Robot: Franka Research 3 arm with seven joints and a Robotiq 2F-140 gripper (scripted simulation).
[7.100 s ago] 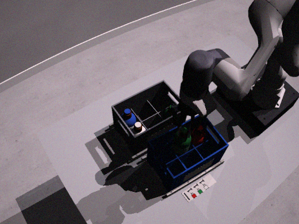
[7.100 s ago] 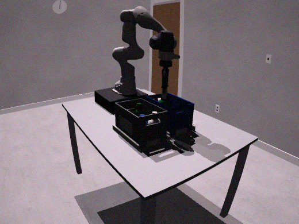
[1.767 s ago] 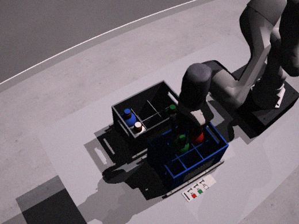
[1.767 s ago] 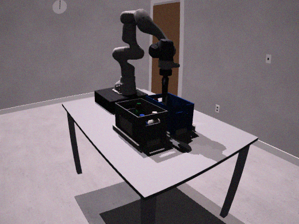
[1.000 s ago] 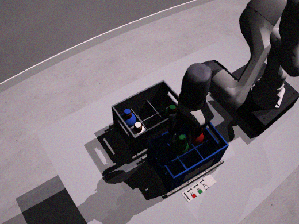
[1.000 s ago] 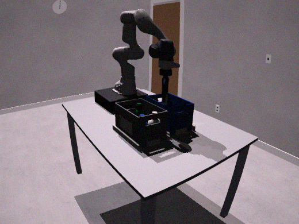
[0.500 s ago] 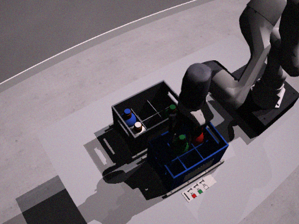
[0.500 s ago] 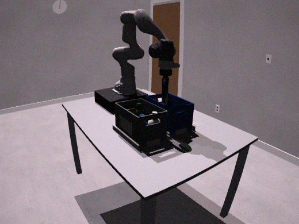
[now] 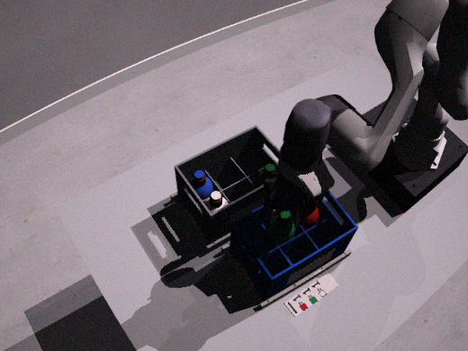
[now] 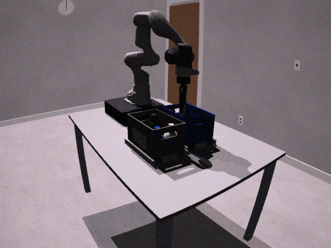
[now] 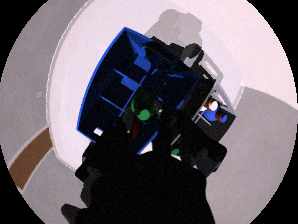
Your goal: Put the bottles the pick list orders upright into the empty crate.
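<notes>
And here is the claw (image 9: 289, 203) (image 10: 182, 112) (image 11: 143, 108), partly open and gripping nothing by the look of it, fingers reaching down into the blue crate (image 9: 314, 252) (image 10: 204, 128) (image 11: 125, 30). Right at the fingers, a green bottle (image 9: 283, 227) (image 11: 143, 107) appears upright, the dividers there to keep it so; the red bottle (image 9: 310, 217) (image 11: 135, 131) is just beside it. That narrow spread probably suits the tight space between neighbours. Out to the black crate (image 9: 215, 147) (image 10: 138, 137): the white bottle (image 9: 216, 198) (image 10: 171, 124) and blue bottle (image 9: 203, 185) (image 10: 157, 127) share one end, another green-capped bottle (image 9: 270, 167) (image 10: 153, 115) the other. On the bench (image 9: 103, 225) (image 10: 140, 178), the pick list (image 9: 332, 283) shows red, green and white, counts too small to trust. No blue line, so blue should stay put. White looks next, I'd say, after a straight lift; swing sideways now and those fingers could tip green or red!

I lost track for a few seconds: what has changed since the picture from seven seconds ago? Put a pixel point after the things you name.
The gripper (image 9: 285, 208) (image 10: 183, 112) (image 11: 143, 108) and the green bottle (image 9: 283, 230) (image 11: 143, 102) in the blue crate (image 9: 310, 257) (image 10: 204, 127) (image 11: 89, 95) shifted slightly toward the list (image 9: 310, 295). The fingers are open now; an earlier hold is unclear. Both crates stayed put.
</notes>
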